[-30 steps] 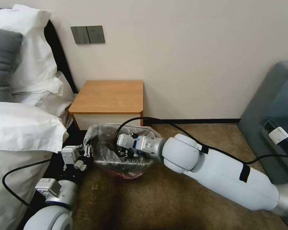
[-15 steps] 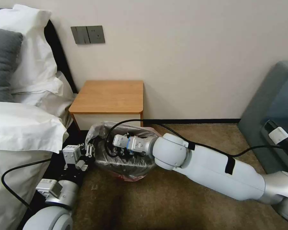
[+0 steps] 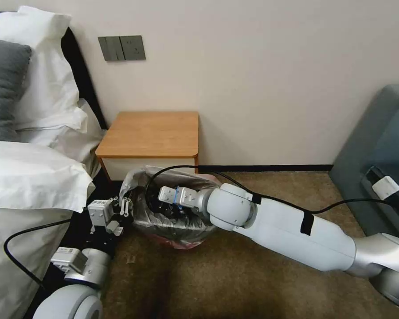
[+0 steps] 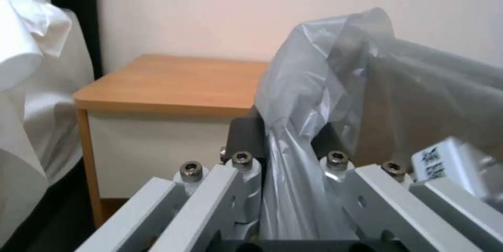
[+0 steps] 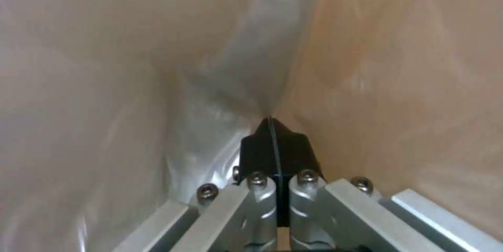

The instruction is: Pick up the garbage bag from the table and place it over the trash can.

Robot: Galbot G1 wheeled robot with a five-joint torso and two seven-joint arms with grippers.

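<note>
Right gripper (image 3: 175,212), fingers shut, moved deeper inside garbage bag (image 3: 139,188); left gripper (image 3: 125,208) pinches it.

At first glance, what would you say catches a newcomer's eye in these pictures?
The long white right arm reaching across the carpet, its right hand plunged into the garbage bag lining the trash can, fingers pressed shut inside. Next, the left hand at the bin's edge nearest the bed, with a fold of the grey plastic between its fingers. Behind them stands the table with its orange-brown top against the wall.
</note>
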